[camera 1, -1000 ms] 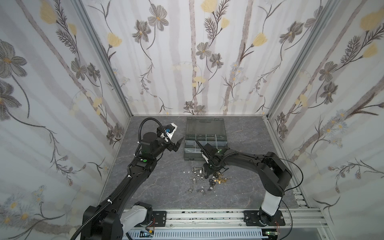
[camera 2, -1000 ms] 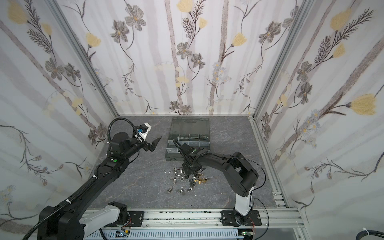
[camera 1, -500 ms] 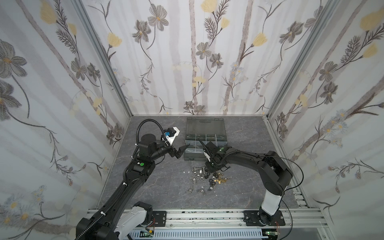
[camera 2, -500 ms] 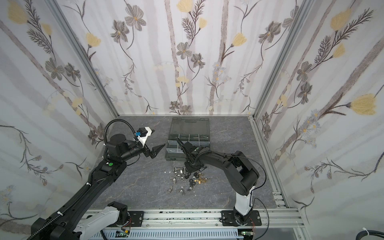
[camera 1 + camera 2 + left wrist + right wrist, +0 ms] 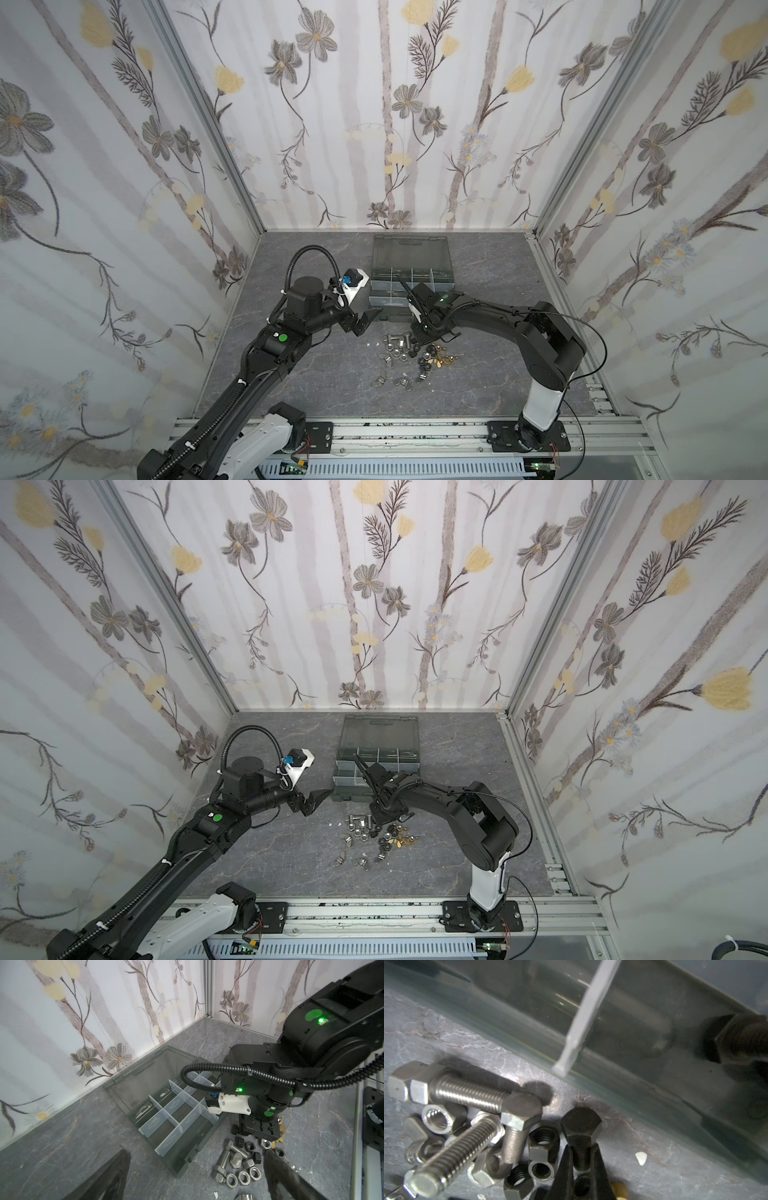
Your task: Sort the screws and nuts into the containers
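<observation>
A pile of silver and black screws (image 5: 397, 341) and nuts (image 5: 432, 359) lies on the grey table in front of the dark organizer case (image 5: 376, 259), whose lid stands open. Its containers (image 5: 176, 1118) are split by translucent dividers. My right gripper (image 5: 580, 1159) is down at the pile's near-case edge, shut on the shank of a black hex-head screw (image 5: 580, 1126) that lies on the table. Silver screws (image 5: 467, 1091) and black nuts (image 5: 543, 1140) crowd beside it. My left gripper (image 5: 365, 321) hovers open and empty left of the pile, by the case's front corner.
Brass wing nuts lie at the pile's right side and silver wing nuts at its near side. Small white specks (image 5: 641, 1157) dot the table. Flowered walls close in three sides. A dark hex-headed piece (image 5: 741, 1039) shows blurred through the case wall.
My right gripper has closed on the black screw at the pile's edge. The left arm has swung right and down towards the case's front corner, still open.
</observation>
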Controlling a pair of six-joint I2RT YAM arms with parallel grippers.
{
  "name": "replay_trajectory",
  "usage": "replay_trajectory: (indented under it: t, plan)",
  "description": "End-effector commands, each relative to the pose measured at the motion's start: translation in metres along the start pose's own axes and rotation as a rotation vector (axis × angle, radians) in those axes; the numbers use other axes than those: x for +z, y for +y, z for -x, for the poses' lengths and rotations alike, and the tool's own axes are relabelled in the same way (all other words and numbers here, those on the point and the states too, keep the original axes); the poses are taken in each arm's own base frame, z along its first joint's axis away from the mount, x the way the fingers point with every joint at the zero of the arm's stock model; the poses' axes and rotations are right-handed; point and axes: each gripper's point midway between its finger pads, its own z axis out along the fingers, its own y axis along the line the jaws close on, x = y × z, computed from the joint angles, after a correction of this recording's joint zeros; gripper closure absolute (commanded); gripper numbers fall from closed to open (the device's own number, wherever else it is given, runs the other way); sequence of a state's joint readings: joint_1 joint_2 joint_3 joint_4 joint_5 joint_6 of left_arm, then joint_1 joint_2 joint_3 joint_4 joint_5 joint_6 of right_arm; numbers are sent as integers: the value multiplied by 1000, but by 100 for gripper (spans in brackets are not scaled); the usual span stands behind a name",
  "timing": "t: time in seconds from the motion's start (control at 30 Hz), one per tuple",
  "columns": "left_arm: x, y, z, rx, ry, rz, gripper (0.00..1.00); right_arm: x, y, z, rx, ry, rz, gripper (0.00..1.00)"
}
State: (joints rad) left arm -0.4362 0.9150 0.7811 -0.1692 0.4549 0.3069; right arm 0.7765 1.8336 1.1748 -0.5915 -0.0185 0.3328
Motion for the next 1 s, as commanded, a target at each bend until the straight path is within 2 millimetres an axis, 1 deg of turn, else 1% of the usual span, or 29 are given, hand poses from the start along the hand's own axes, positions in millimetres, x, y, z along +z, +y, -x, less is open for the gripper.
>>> replay_trajectory:
  t: [0.0, 0.13, 0.23, 0.37, 0.53, 0.73, 0.8, 0.97]
  plan:
    - [-2, -3, -7, -1, 19, 8, 0, -3, -2, 5, 22, -28, -13, 95]
    - [-4, -5, -15, 25, 30, 27, 0, -15, -3, 7, 39, -52, -14, 97]
    - [-8, -4, -10, 30, 7, 42, 0, -19, -5, 9, 54, -62, -18, 95]
    - [-9, -3, -7, 37, -2, 51, 0, -17, -6, 10, 55, -60, -29, 81]
    - [-11, -2, -7, 43, -4, 66, 0, -12, -6, 13, 47, -54, -35, 73]
    - [-11, -2, -7, 47, -9, 65, 0, -7, -3, 15, 41, -48, -31, 72]
    - [-12, -4, -6, 46, -11, 61, 0, -3, -3, 13, 37, -39, -37, 73]
    - [-12, -9, -13, 47, 2, 53, 0, 5, -4, 9, 32, -18, -51, 77]
